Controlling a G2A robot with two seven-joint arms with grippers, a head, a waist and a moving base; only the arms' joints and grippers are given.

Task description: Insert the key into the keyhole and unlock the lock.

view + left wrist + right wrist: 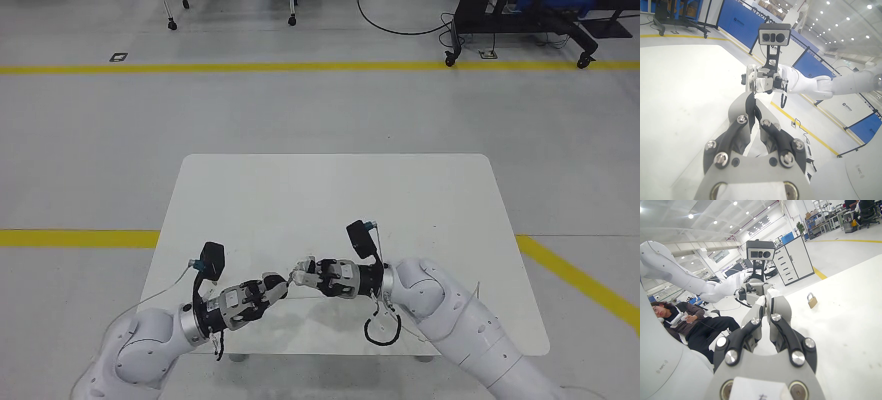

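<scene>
I have both arms meeting tip to tip over the bench (330,190), close to its near edge and about midway along it. The left claw (754,99) is pressed together, and so is the right claw (766,300), with their tips touching or nearly so. I cannot make out the key between either pair, so I cannot say which claw carries it. This looks like a handover or a regrip, with the insertion not yet begun. The padlock (812,301) lies flat on the bench with its shackle closed, well apart from both claws, and I cannot place it against the edges. To do this step well, I would confirm a firm pinch on the key's bow, with the blade sticking out straight, before releasing the other claw. Any twist in the grip would likely spoil alignment with the keyhole.
</scene>
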